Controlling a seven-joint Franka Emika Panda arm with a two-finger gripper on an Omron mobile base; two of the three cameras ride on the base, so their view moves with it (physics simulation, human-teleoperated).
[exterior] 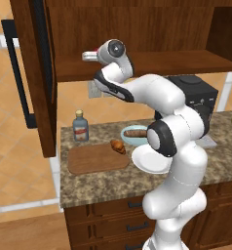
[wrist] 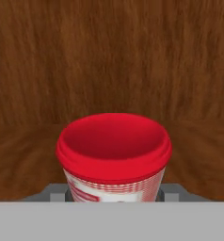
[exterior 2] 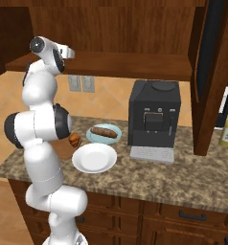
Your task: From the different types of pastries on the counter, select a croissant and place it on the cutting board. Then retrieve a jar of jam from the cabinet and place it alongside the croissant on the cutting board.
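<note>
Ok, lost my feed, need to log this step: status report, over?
Gripper up at the cabinet shelf, fingers closing around jam jar. Croissant on cutting board. Nothing in the way.

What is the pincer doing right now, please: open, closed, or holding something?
Pincer: closed around the jar of jam on the cabinet shelf, one finger on each side of it.

Arm raised, hand [exterior: 88, 55] level, forward-reaching.

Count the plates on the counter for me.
2: a white plate near the counter's front edge, and a pale blue plate behind it holding the bar-shaped pastry. The arm may hide others.
</note>
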